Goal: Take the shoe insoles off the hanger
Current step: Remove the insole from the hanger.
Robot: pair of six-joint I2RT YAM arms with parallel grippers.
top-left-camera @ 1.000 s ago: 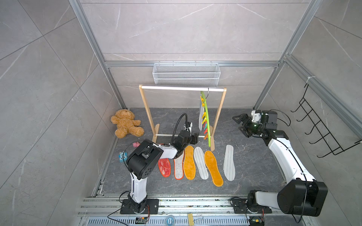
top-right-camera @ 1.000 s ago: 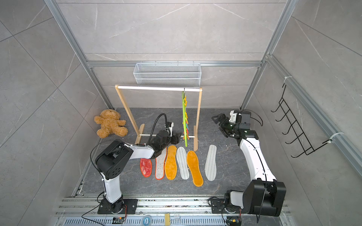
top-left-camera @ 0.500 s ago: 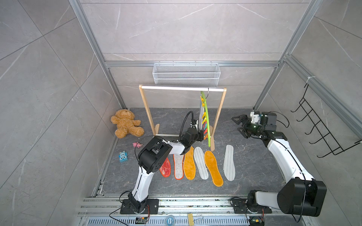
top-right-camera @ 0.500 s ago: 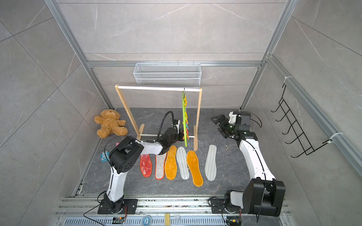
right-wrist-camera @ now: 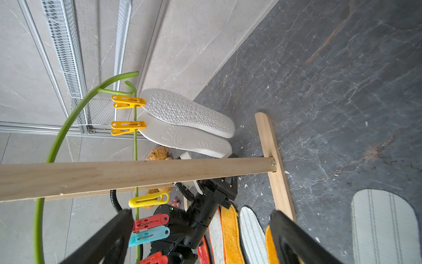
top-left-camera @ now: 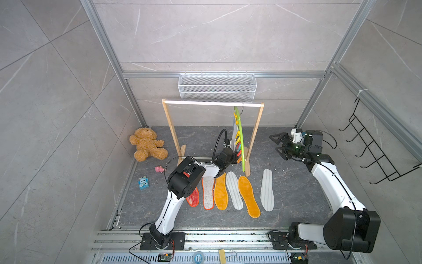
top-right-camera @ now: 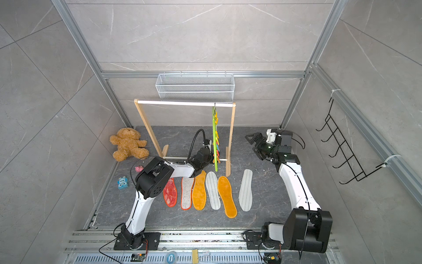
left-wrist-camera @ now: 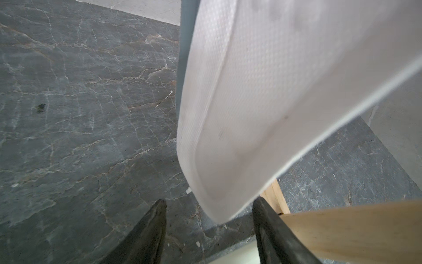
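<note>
Left gripper (left-wrist-camera: 209, 200) is sitting fingers-apart at the light, bendy white insole (left-wrist-camera: 251, 102), 9 o'clock of hanger (top-right-camera: 214, 128); likely needing a free-end pinch. Right gripper (top-left-camera: 275, 144) is gaping.

Left arm (top-left-camera: 170, 205), right arm (top-left-camera: 331, 182): white shells, black joints, black cables. Left pincer (left-wrist-camera: 209, 200), right pincer (right-wrist-camera: 201, 212): black fingers.

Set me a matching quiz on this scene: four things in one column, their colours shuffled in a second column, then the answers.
Things:
1. teddy bear
2. hanger
3. wall hook rack
4. clips holding the hanging insoles

Colours:
a. black
b. yellow
c. brown
d. lime green

Pairs: 1-c, 2-d, 3-a, 4-b
</note>
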